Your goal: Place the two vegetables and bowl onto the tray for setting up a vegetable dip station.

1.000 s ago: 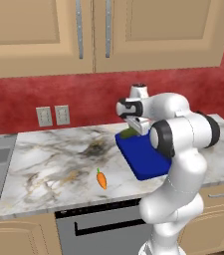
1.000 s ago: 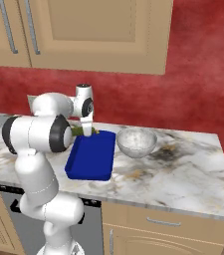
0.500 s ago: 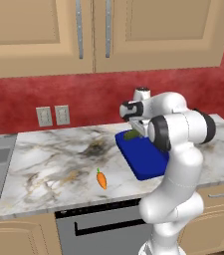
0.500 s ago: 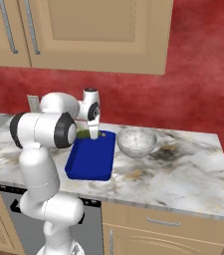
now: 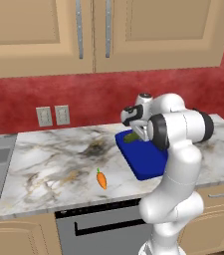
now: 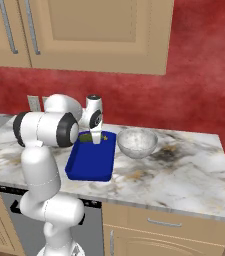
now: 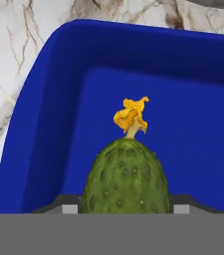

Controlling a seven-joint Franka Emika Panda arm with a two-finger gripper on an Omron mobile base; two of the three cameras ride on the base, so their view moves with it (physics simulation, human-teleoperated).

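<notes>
The marbled counter (image 5: 58, 164) carries a dark blue tray (image 6: 91, 162), with a speckled bowl (image 6: 137, 142) just beside it. An orange carrot (image 5: 101, 179) lies well apart, near the counter's front edge.

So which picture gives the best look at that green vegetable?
The hand view: the cucumber looms close, bumpy, with a yellow flower tip, over the tray. In both base views it's just a small green bit beside the arm.

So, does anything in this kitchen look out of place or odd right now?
Only the small orange carrot: it lies alone on the marble counter, far from the dark blue rectangular tray. Nothing looks spilled or damaged.
</notes>
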